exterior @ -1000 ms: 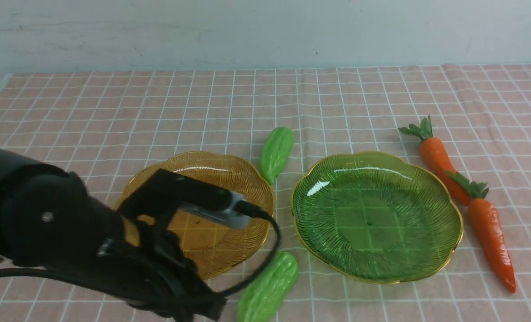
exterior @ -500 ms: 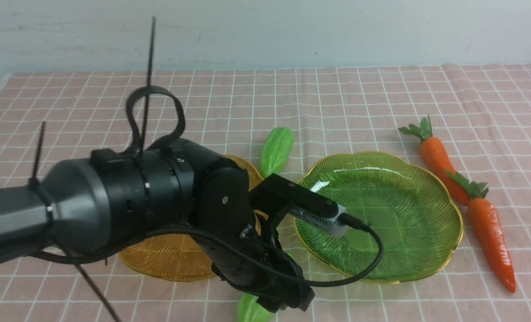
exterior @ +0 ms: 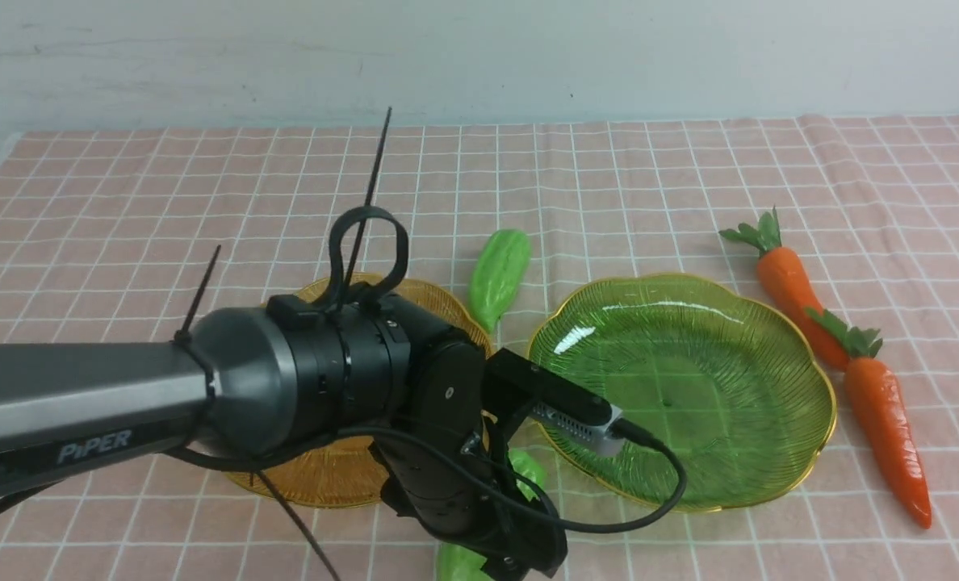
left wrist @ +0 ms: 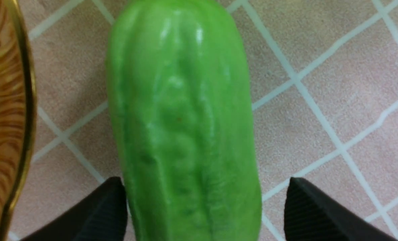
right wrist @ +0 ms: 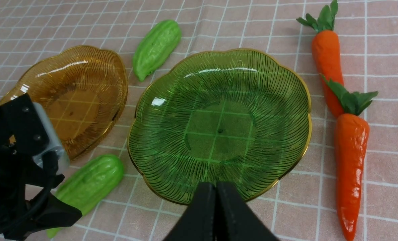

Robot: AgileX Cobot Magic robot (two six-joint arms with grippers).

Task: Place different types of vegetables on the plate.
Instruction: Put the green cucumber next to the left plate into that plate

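Observation:
My left gripper is open and low over the near light-green gourd, which lies on the cloth between the two plates. In the left wrist view the gourd lies between the open fingers of the gripper; one finger is at its side, the other stands clear. A second gourd lies behind the plates. Two orange carrots lie right of the green plate. My right gripper is shut and empty, held up short of the green plate's near rim.
An amber glass plate sits left of the green one, half hidden by my left arm; its rim runs close beside the near gourd. A pink checked cloth covers the table. A pale wall stands behind.
My left arm has swung right from over the amber plate and come down over the near gourd. The vegetables and plates have not moved.

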